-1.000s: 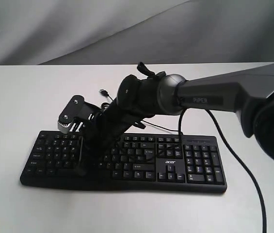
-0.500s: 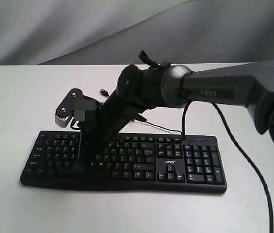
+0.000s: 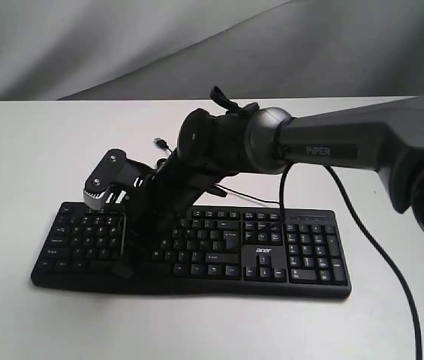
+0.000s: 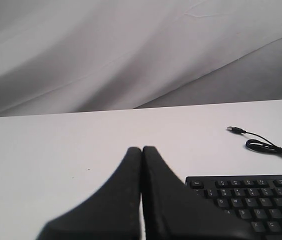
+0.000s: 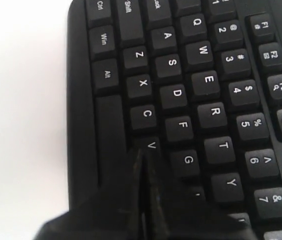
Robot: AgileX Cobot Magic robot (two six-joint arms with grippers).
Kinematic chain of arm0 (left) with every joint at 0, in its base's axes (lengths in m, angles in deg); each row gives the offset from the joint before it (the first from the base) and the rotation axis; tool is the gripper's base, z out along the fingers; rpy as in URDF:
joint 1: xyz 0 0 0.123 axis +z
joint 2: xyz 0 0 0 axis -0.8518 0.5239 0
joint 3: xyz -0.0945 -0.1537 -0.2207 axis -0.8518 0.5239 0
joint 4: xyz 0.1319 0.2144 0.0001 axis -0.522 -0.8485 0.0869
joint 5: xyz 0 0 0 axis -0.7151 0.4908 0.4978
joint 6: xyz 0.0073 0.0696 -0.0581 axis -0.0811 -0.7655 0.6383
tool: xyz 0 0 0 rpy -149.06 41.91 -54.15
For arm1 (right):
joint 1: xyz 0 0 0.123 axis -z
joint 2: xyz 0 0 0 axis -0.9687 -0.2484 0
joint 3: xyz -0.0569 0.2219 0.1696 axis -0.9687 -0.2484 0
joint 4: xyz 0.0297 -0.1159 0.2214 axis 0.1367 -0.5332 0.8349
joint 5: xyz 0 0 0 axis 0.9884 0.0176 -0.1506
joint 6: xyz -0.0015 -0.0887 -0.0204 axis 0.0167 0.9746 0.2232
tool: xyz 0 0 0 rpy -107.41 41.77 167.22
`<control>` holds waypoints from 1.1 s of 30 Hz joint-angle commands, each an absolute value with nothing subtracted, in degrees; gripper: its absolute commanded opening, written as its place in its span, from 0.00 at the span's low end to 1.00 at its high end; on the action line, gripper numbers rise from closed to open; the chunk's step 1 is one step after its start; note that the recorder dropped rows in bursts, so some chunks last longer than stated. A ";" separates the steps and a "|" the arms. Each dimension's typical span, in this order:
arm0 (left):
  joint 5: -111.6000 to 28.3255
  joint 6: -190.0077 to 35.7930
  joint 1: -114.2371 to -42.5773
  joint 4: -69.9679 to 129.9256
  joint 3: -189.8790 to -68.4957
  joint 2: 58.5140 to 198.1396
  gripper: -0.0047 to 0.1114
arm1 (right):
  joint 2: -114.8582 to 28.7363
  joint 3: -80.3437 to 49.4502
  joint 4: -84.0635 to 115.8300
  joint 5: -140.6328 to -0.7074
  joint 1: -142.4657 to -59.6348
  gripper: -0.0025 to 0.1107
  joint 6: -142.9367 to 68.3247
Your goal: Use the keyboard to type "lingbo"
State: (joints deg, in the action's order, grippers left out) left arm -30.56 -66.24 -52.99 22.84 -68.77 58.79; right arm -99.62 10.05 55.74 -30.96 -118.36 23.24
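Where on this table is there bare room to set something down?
Bare table lies left of the keyboard and in the strip along its front edge. Crowded: the right gripper and its arm cover the keyboard's left half, and the USB cable loops behind it.

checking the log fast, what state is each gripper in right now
Left gripper: closed, holding nothing.
Right gripper: closed, holding nothing, tip by the V key on the keyboard.
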 commanded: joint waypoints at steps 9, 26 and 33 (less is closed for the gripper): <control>-31.10 -66.12 -53.30 22.82 -68.50 58.51 0.04 | -100.05 10.03 55.45 -31.16 -118.48 0.02 23.35; -31.10 -66.12 -53.30 22.82 -68.50 58.51 0.04 | -95.97 10.13 51.50 -31.43 -116.13 0.02 20.62; -31.10 -66.12 -53.30 22.82 -68.50 58.51 0.04 | -94.03 10.01 43.42 -28.28 -113.55 0.02 13.96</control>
